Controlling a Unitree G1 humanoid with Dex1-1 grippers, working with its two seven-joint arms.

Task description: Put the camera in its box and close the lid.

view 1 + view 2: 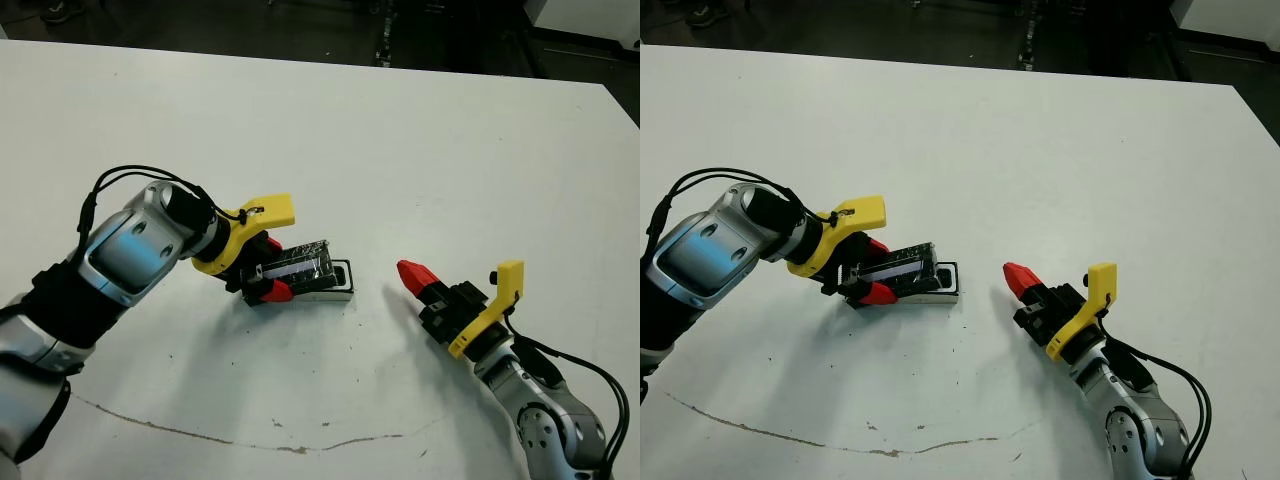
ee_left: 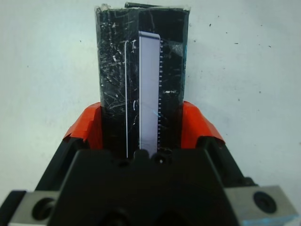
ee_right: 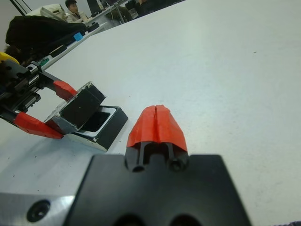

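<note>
Over box [image 1: 340, 282] near desk [image 1: 400, 140] middle, left tool [image 1: 268, 268] clamps foil lid [image 1: 298, 262] tilted above tray; camera not visible, maybe beneath lid; right tool [image 1: 412, 278] fingers pressed together, empty, just beside; risk: tilted lid catches rim, shoves box sideways.

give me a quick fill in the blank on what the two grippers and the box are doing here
1. The lid is held between the fingers of the ____ gripper.
2. The lid sits tilted over the box, so the box is not yet fully ____.
3. The right gripper holds nothing, and its two red fingers are ____ together.
4. The right gripper lies on the side of the box toward the robot's ____.

Missing words: left; closed; shut; right
</note>
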